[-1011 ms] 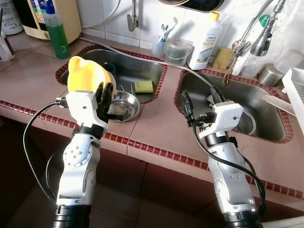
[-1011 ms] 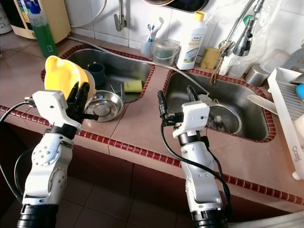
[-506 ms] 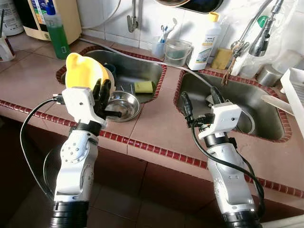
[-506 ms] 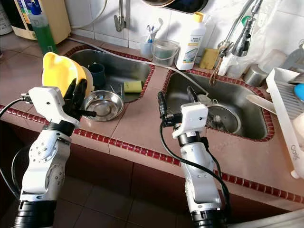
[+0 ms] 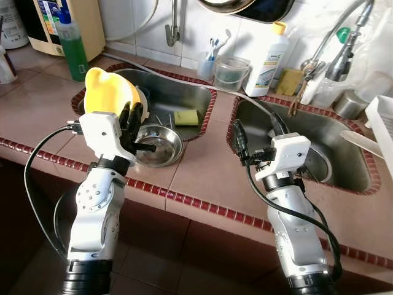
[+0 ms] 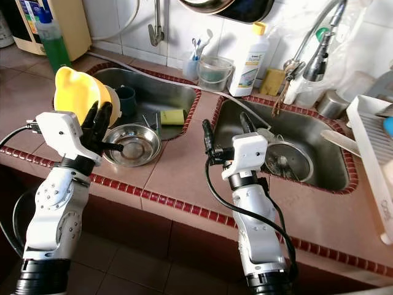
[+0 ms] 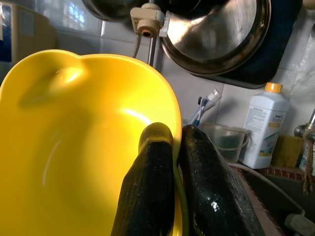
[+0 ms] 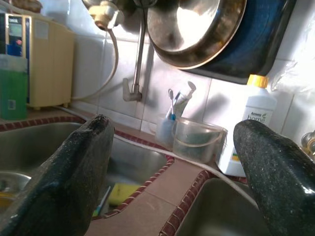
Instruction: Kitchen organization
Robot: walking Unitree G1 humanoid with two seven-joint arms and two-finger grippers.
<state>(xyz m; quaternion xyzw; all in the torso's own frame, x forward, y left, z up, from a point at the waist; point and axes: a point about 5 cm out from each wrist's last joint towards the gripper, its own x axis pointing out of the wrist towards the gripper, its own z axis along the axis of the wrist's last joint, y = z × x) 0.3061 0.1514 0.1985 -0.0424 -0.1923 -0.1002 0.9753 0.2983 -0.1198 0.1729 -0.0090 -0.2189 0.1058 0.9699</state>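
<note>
- One yellow bowl (image 5: 109,91) is pinched by its rim in the left gripper (image 5: 131,126), lifted over the left sink (image 5: 178,92).
- The right gripper (image 5: 258,130) is spread wide and empty at the right sink.
- Next, I'd guess, the bowl needs a resting place, perhaps the rack (image 6: 376,144).

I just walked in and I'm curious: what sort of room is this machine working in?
Most likely a home kitchen. There is a double steel sink set in a tiled counter, pans hanging on the wall, and a green soap bottle. The left hand holds a yellow bowl.
</note>
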